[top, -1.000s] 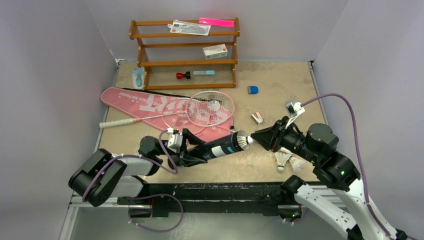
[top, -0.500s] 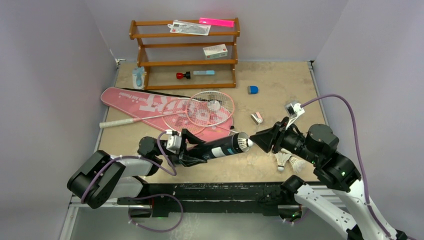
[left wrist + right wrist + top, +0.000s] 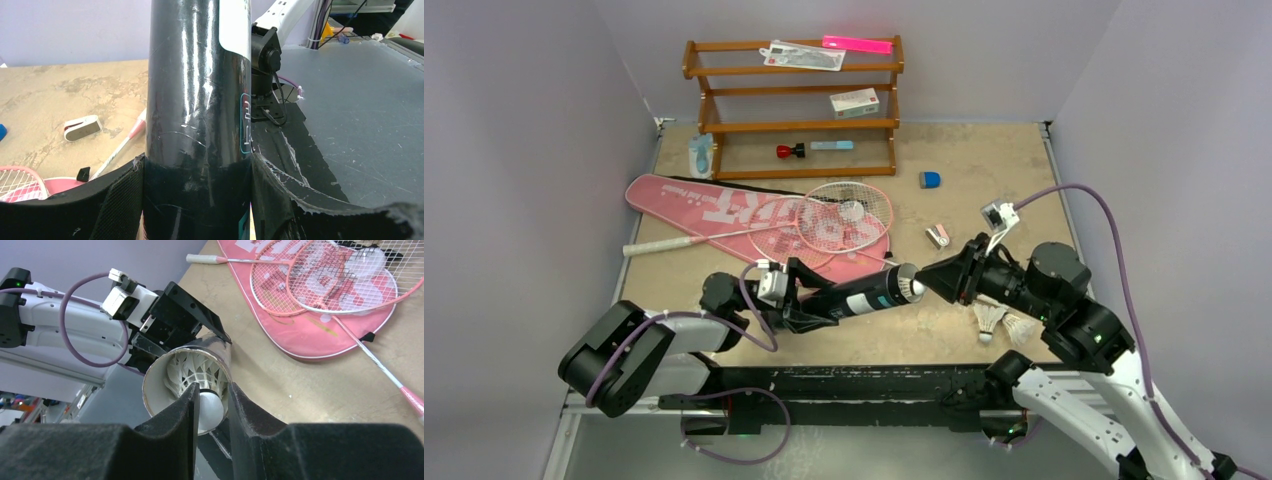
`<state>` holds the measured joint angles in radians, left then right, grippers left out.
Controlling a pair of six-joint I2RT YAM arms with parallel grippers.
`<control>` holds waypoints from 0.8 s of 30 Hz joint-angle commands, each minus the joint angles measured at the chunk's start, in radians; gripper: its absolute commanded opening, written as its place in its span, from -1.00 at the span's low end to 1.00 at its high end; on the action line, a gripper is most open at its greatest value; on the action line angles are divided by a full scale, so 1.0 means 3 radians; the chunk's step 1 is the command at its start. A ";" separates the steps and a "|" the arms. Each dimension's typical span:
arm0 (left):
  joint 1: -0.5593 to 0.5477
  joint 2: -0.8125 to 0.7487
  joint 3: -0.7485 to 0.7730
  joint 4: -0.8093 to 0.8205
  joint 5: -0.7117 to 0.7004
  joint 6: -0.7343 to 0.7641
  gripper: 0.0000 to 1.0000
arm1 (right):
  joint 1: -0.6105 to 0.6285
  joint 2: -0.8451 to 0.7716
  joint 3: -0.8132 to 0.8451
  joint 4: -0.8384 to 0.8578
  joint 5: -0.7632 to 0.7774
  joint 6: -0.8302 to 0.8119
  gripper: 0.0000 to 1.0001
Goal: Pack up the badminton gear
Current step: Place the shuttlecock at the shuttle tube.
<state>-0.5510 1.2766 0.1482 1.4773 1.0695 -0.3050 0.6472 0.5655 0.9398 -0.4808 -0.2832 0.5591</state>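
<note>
My left gripper [image 3: 809, 305] is shut on the long black tube [image 3: 864, 295] and holds it slanted, open mouth toward the right. In the left wrist view the tube [image 3: 197, 100] fills the space between the fingers [image 3: 120, 195]. My right gripper [image 3: 927, 281] is part shut, its fingertips at the cork of a white feather shuttlecock [image 3: 209, 407], whose feathers sit inside the tube mouth [image 3: 152, 392]. Two more shuttlecocks [image 3: 991, 318] lie on the table under the right arm. Two pink rackets [image 3: 844, 215] lie on the pink SPORT bag [image 3: 714, 200].
A brown wooden rack [image 3: 794, 110] stands at the back with a small white box [image 3: 854, 102] on a shelf. A blue object [image 3: 930, 180] and a small white clip [image 3: 938, 236] lie right of the bag. The table's front edge is just in front of the tube.
My right gripper has moved left toward the tube mouth, and the shuttlecock's feathers have gone further into the tube. The left gripper and tube have barely moved.
</note>
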 commanded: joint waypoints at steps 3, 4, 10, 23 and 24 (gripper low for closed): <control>-0.0002 -0.0037 0.0055 0.0071 0.0021 0.0162 -0.06 | -0.0002 0.0139 -0.0039 0.0269 -0.0180 0.0053 -0.43; -0.0004 -0.0037 0.0075 0.0006 0.0055 0.0189 -0.07 | -0.0003 0.0149 -0.0039 0.0270 -0.0192 0.0054 -0.43; -0.0004 -0.0112 0.0102 -0.0288 -0.0036 0.0307 -0.07 | -0.0002 0.0229 0.0044 0.0190 -0.0142 0.0029 -0.29; -0.0003 -0.0022 0.0094 -0.0213 -0.0096 0.0311 -0.07 | -0.0003 0.0027 0.0168 -0.0439 0.0247 -0.0053 0.07; -0.0004 -0.0022 0.0090 -0.0206 -0.0093 0.0307 -0.07 | -0.0003 0.0012 0.0148 -0.0459 0.0252 -0.0041 0.02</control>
<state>-0.5510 1.2678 0.1535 1.3602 1.0458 -0.2249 0.6453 0.5804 0.9672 -0.5648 -0.2298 0.5480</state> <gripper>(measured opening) 0.642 0.536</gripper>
